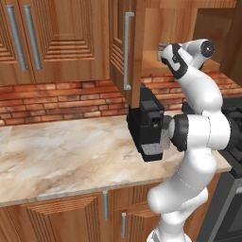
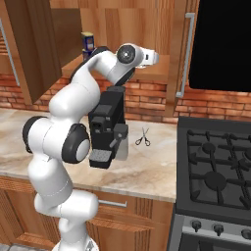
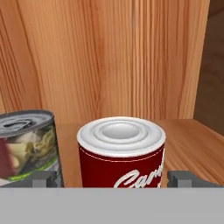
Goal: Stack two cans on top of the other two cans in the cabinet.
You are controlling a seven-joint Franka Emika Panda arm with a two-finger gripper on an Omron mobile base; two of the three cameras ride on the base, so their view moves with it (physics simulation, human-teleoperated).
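The cabinet [image 1: 119,47] hangs open with its door swung out, and my arm reaches onto its shelf [image 2: 156,69]. In the hand view my gripper [image 3: 113,178] is open, its two fingertips [image 3: 43,178] standing either side of a red can with a white lid [image 3: 121,153], close in front and upright. Beside it on the left stands the pale green can with a silvery rim [image 3: 28,146], apart from the red one. In the right base view a blue can with a yellow label [image 2: 88,41] stands raised at the shelf's left; it stands on another blue can, partly visible under it.
A black coffee machine [image 1: 147,125] sits on the marble counter [image 1: 56,156] under the cabinet, close to my arm. Scissors [image 2: 142,137] lie beside it. A stove [image 2: 215,162] is at the right, and a wall cabinet with two handles [image 1: 56,38] at the left.
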